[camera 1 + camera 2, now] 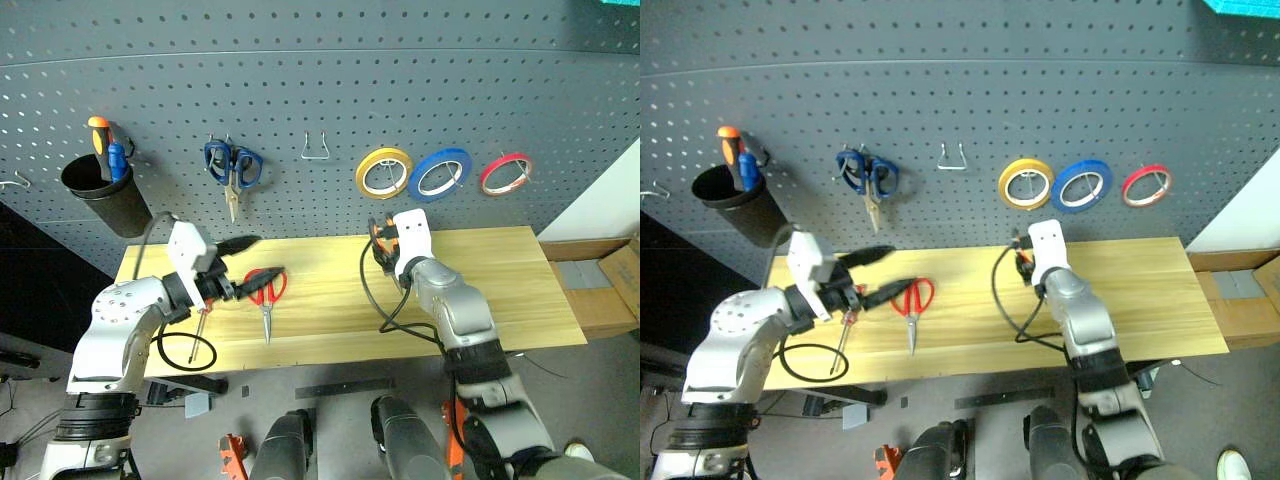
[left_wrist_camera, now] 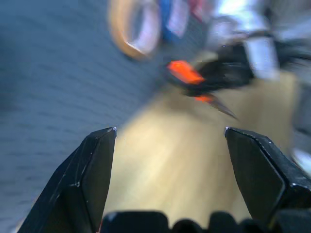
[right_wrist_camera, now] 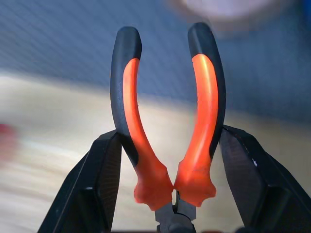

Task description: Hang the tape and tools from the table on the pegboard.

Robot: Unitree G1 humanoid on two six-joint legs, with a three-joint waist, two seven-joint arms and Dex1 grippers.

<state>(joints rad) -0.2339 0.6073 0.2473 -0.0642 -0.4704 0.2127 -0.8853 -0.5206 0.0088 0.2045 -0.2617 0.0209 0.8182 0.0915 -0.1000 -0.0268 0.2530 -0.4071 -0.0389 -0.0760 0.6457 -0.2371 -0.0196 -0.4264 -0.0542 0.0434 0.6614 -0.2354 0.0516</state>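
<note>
The pliers [image 3: 167,141] were held in the right gripper [image 3: 167,160], whose two fingers were closed against the outsides of the orange-and-black handles, with the handles pointing away from the wrist toward the pegboard [image 1: 300,100]. In the head views this gripper was seen raised above the far edge of the table [image 1: 520,290], just below the yellow tape roll [image 1: 384,172]. The step in hand was judged to be the hanging of the pliers; the next move would call for the handles to be carried up to the free wire hook [image 1: 317,146], left of the yellow roll, and slipped over it. The left gripper [image 2: 170,145] was held with its fingers spread wide and empty, above the red scissors [image 1: 266,292] and the screwdriver [image 1: 198,326], both lying on the left part of the table. The blue tape [image 1: 440,172] was already hung on the board, between the yellow roll and the red tape roll [image 1: 505,172]. No brand, label or writing could be read.
</note>
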